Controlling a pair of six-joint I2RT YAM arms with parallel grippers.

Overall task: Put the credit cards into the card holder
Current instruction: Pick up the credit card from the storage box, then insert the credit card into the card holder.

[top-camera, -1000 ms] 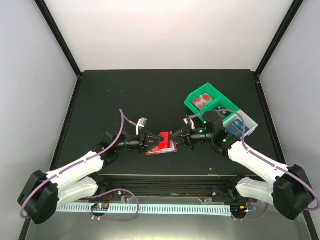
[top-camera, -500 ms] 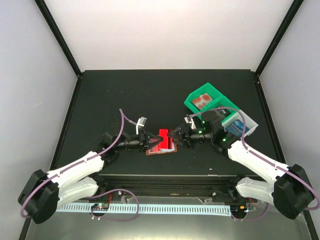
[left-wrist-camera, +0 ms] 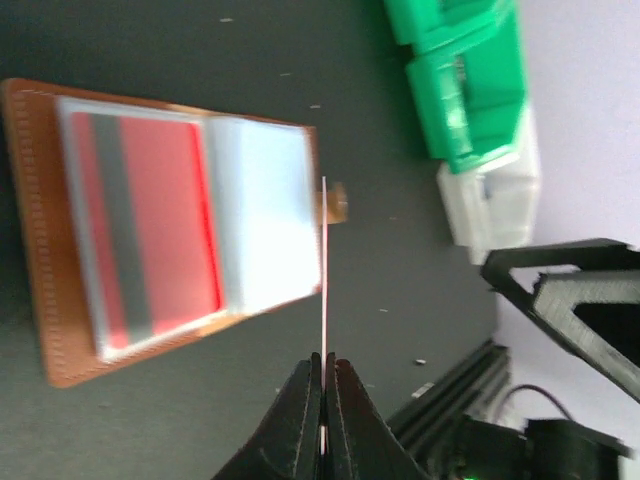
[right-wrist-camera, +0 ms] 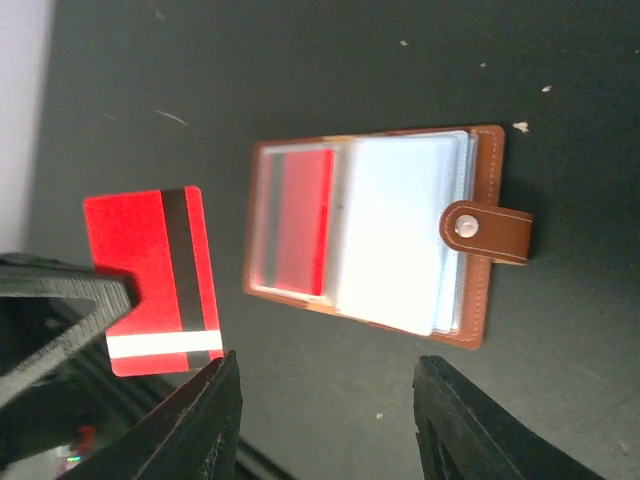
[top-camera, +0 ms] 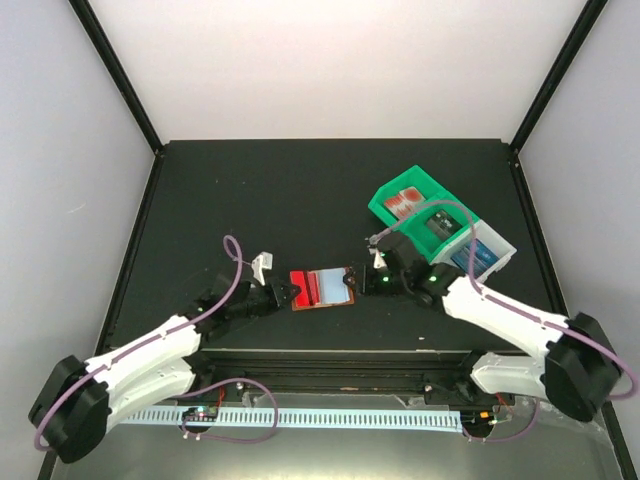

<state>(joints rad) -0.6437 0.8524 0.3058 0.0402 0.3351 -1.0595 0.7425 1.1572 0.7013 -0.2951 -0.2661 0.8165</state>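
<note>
Step in hand: feeding one card into a sleeve.

The table (top-camera: 250,190) is bearing the card holder (right-wrist-camera: 395,230), which is lying open with its clear sleeves up. A sleeved red card (right-wrist-camera: 300,220) is showing at the end away from the snap tab (right-wrist-camera: 485,228).

Your left gripper (left-wrist-camera: 323,368) is clenching a red credit card (right-wrist-camera: 150,270) by one edge. It is holding the card just above that same end of the holder, apart from the leather. Your right gripper (right-wrist-camera: 328,375) is hovering near the tab end, jaws parted, gripping nothing.

Judgement: you are needing the card's free edge lined up with a sleeve mouth before pushing. Pinning the tab end with the right fingers should be keeping the holder from sliding.

Containers, both beyond the holder's tab end:
- The green two-compartment bin (left-wrist-camera: 465,110) is holding a red card (top-camera: 403,203) in its farther compartment and a dark card (top-camera: 440,225) in its nearer one.
- The pale grey bin (left-wrist-camera: 488,205), right against the green bin on the side away from the holder, is holding a blue card (top-camera: 480,258).
</note>
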